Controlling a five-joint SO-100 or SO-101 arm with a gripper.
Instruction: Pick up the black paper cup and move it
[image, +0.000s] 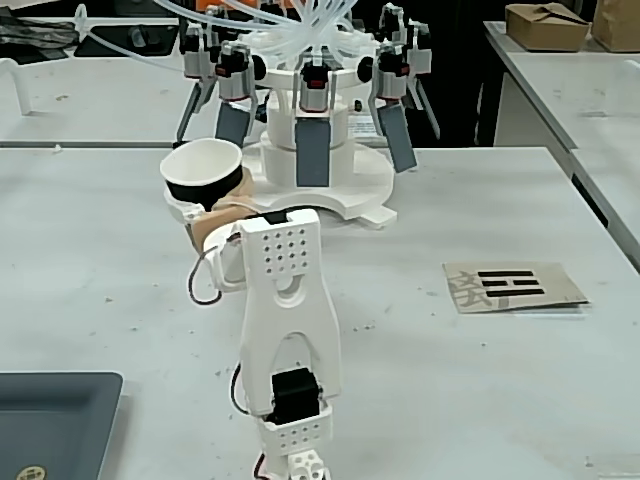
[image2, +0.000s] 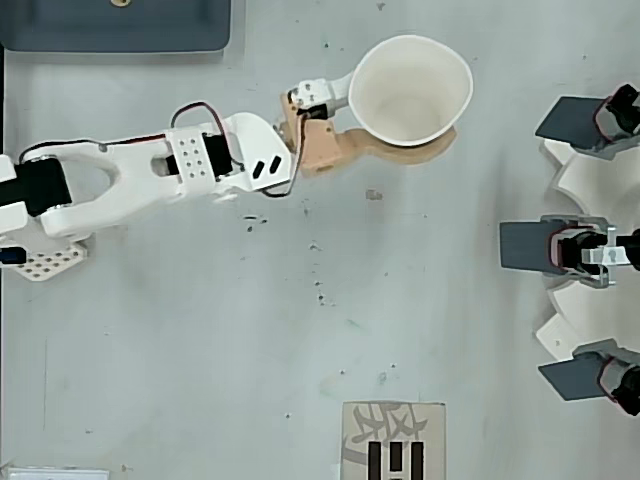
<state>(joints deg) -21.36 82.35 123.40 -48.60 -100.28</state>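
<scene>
While the white five-joint arm (image: 285, 300) reaches forward from its base at the near edge of the pale grey surface (image2: 200, 350), the black tapered paper cup with white rolled rim and white inside (image: 203, 173) sits upright in the gripper (image2: 400, 125), mouth up. The jaws are closed around the cup's wall, a tan printed finger (image2: 385, 150) curving along one side and a white finger (image2: 325, 92) bearing on the other; in the overhead view the rim looks slightly squashed out of round, which suggests firm pressure. In the fixed view the cup's base appears to be clear of the surface, though the contact point is partly hidden by the wrist. Judged from the grip low on the wall, the hold is meant to keep the cup level during transport. The cup is to the left of the white machine with dark grey flat rectangular paddles (image: 312, 150) in the fixed view, near it but apart. A printed card with black bars (image: 512, 286) lies well apart on the surface, and a dark grey tray (image: 50, 420) sits at the near left corner. The lift appears done; placement remains.
</scene>
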